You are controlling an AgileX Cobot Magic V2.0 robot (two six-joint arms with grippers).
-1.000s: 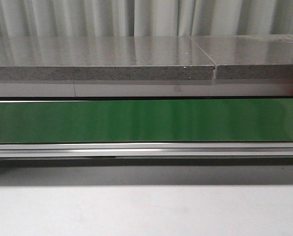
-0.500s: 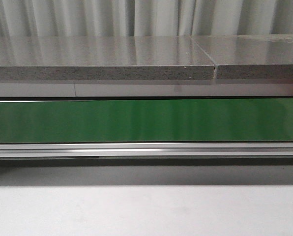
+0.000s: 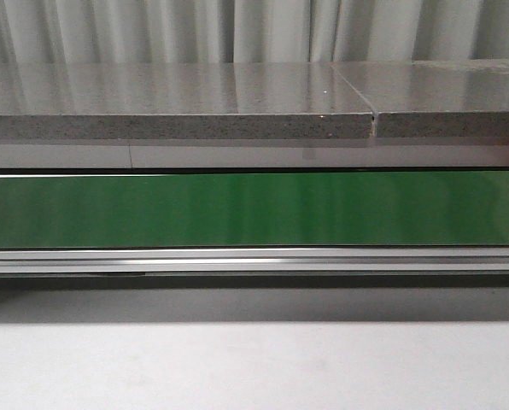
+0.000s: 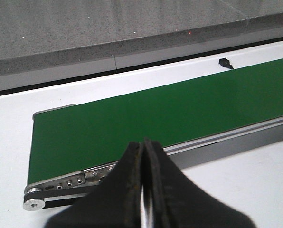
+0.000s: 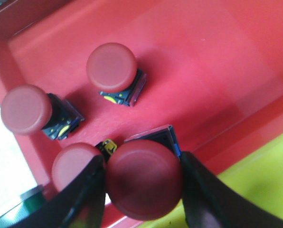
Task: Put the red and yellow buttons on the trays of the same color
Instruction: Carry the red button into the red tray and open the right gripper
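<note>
A red button (image 5: 144, 178) is gripped by the right claw (image 5: 140, 190) over the red tray (image 5: 217, 61) for colour-matched release; left claw (image 4: 144, 190) is closed, empty.

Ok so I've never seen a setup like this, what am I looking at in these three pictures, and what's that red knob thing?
It is a two-armed robot sorting buttons by colour. The front camera looks over a green conveyor belt with grey slabs behind; no arms or buttons show there. The other two cameras sit on the wrists. The left tool is closed and holds nothing, above the belt's end. The right tool grips a red button over the red tray, where three more red buttons already lie. A yellow tray sits beside it.
</note>
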